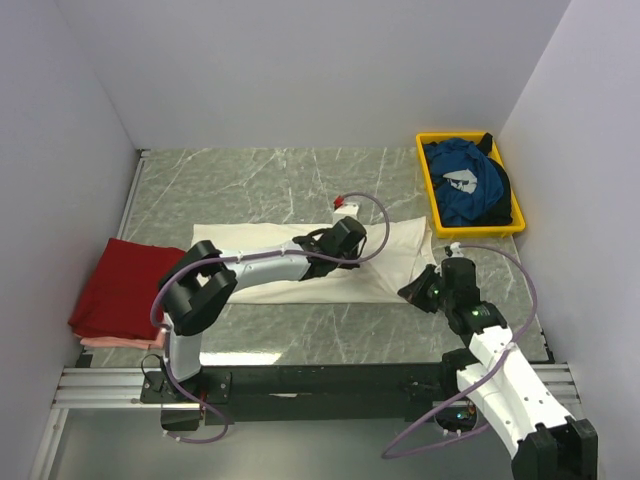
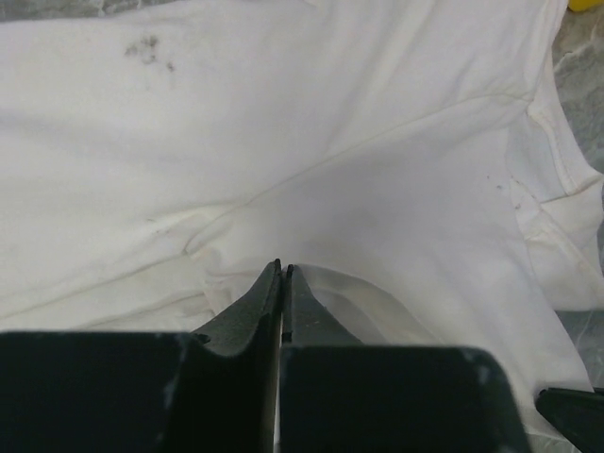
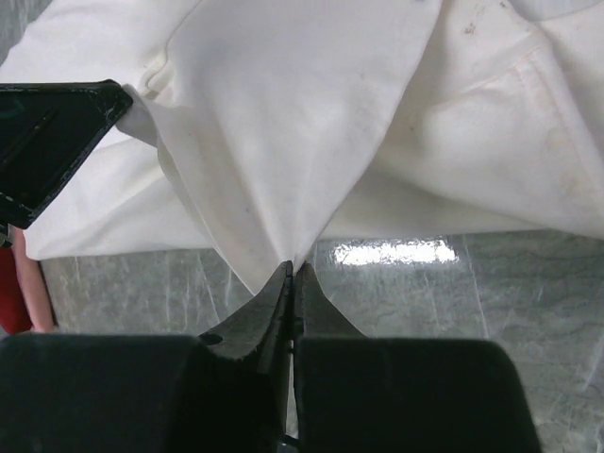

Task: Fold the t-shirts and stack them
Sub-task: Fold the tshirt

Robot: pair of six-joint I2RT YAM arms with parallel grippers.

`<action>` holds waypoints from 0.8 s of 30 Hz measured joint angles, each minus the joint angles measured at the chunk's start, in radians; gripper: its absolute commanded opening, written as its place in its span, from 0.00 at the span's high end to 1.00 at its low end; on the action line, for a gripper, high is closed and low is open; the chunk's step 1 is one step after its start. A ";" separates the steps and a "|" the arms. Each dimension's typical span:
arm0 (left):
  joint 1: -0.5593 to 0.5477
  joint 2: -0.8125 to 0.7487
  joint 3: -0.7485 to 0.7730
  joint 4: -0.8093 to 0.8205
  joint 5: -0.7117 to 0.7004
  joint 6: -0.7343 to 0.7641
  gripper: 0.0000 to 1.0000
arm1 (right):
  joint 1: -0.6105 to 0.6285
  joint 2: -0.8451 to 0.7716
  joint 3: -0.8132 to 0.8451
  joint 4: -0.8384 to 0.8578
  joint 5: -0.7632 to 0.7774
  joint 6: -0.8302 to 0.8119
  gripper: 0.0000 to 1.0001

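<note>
A cream-white t-shirt (image 1: 270, 240) lies spread across the middle of the table. My left gripper (image 1: 350, 238) rests on its right half, jaws shut on a raised fold of the white cloth (image 2: 396, 217). At the shirt's near right corner, my right gripper (image 1: 412, 292) is shut on the hem, and the cloth (image 3: 283, 123) tents up from its tips (image 3: 293, 267) above the bare table. A dark red t-shirt (image 1: 120, 285) lies folded at the left. A blue t-shirt with a white print (image 1: 462, 180) sits crumpled in the tray.
The yellow plastic tray (image 1: 430, 190) stands at the back right against the wall. A pale pink layer (image 1: 110, 342) shows under the red shirt. White walls close in the left, back and right. Grey marble table (image 3: 472, 283) shows in front of the white shirt.
</note>
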 measured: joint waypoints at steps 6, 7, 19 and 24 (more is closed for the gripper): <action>0.000 -0.018 -0.047 0.036 0.000 -0.022 1.00 | 0.031 -0.016 -0.001 -0.026 0.021 0.025 1.00; 0.000 -0.020 -0.058 0.044 0.000 -0.028 1.00 | 0.036 -0.017 -0.005 -0.028 0.024 0.029 1.00; 0.000 -0.039 -0.142 0.085 0.003 -0.067 0.99 | 0.074 0.085 -0.003 -0.046 0.107 0.052 1.00; 0.000 -0.040 -0.146 0.090 0.003 -0.080 0.99 | 0.076 0.263 0.145 -0.067 0.159 0.026 1.00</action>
